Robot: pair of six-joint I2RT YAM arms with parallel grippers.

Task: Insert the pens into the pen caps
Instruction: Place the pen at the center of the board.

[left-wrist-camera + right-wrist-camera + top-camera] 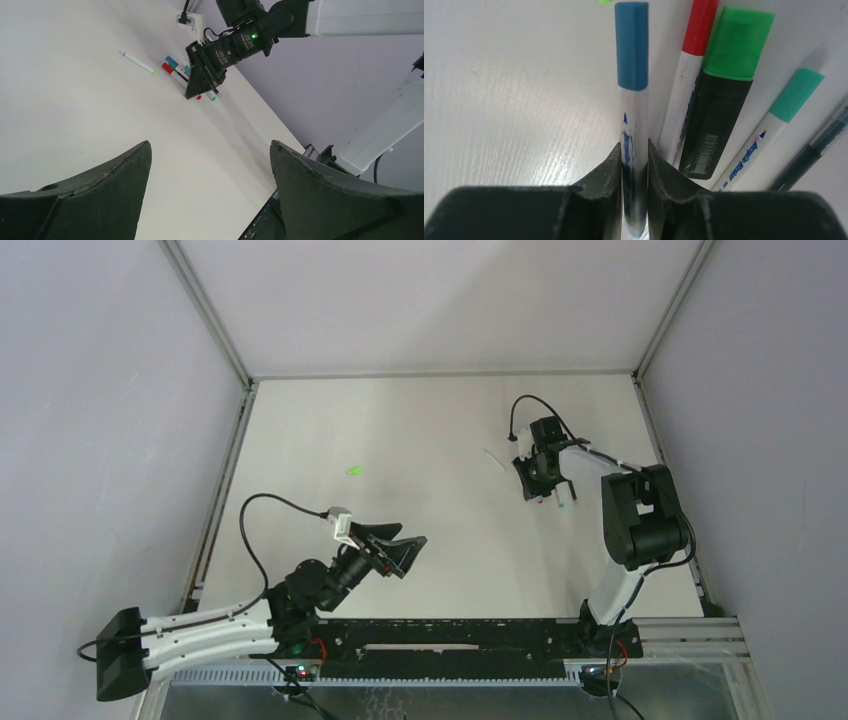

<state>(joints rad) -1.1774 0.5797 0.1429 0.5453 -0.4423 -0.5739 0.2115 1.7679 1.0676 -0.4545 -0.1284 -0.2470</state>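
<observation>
The right gripper clenches the white barrel of a blue-capped pen, low in the centre of its wrist camera's frame. Its two dark fingers press in on either side of the barrel. The pen runs straight up the frame to its blue cap.

To its right, side by side and close together, lie a red-capped pen, a thick black marker wearing a green cap, and a teal-capped pen. A thin dark pen lies at the right edge. Whether the gripped pen is raised off the white table or rests on it cannot be told.

Seen from overhead, the right arm reaches into the upper right of the frame. Its gripper points down at the tabletop and hides most of that row of pens. A lone white pen lies just to the left of the gripper, apart from the row. A loose green cap sits well away, left of centre.

The left gripper hangs over the table in the lower left of the overhead frame, jaws spread wide and grasping nothing. In its own camera the two fingers fill the bottom corners with bare tabletop between them. Beyond them, upper middle, the right gripper stands over the coloured pens, and the lone pen shows a green tip.
</observation>
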